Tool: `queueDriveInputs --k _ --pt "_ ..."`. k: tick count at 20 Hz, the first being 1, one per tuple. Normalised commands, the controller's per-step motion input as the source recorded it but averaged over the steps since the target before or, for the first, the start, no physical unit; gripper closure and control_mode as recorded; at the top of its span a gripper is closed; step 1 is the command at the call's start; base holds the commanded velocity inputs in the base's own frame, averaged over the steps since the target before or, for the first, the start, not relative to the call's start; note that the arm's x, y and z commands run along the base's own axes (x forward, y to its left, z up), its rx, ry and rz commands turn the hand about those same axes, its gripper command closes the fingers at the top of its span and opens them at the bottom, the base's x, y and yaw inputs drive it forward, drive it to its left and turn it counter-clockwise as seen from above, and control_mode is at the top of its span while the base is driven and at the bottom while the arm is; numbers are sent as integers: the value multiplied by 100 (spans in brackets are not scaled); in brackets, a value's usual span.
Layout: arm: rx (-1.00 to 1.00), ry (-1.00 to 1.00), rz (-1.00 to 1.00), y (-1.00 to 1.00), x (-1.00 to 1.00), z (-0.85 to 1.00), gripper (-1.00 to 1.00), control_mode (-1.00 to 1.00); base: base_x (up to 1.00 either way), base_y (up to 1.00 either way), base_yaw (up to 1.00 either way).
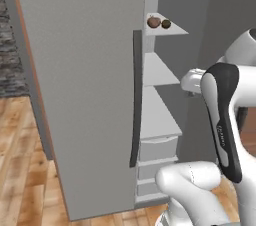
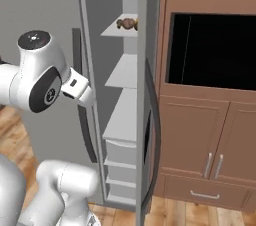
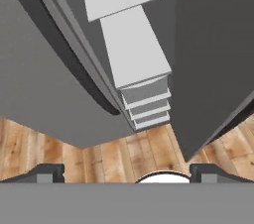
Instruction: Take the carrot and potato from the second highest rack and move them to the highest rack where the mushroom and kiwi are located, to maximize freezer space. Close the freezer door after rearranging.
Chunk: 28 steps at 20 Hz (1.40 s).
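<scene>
Two small rounded items – a reddish-brown ball (image 1: 153, 21) and a darker one (image 1: 166, 23) – sit side by side on the highest rack (image 1: 172, 30), a flat pale grey plate inside the matte grey freezer (image 2: 145, 95). Below it the second highest rack (image 1: 160, 72) lies bare and smooth. Beside the shelves the freezer door (image 1: 85, 90) stands ajar, its long curved dark handle (image 1: 136, 100) along the edge. High over the wood-plank floor (image 3: 134, 153), the pincer (image 3: 127, 173) hangs spread wide, holding nothing.
</scene>
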Motion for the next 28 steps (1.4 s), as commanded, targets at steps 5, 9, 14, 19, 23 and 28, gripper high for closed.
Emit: queueDriveInputs --k 5,9,14,19,23,28 --pt "0 0 0 0 0 0 -100 100 -71 0 0" --pt "-3 -16 -3 -19 -6 3 -100 -100 0 0 0" --pt "0 -30 -3 -64 -31 34 -100 -100 0 0 0" --pt "7 -23 -5 -92 -9 37 -100 -100 0 0 0" --pt "18 -10 -5 -93 -5 36 -100 -100 0 0 0" --pt "27 -5 0 -100 14 8 -100 -100 0 0 0"
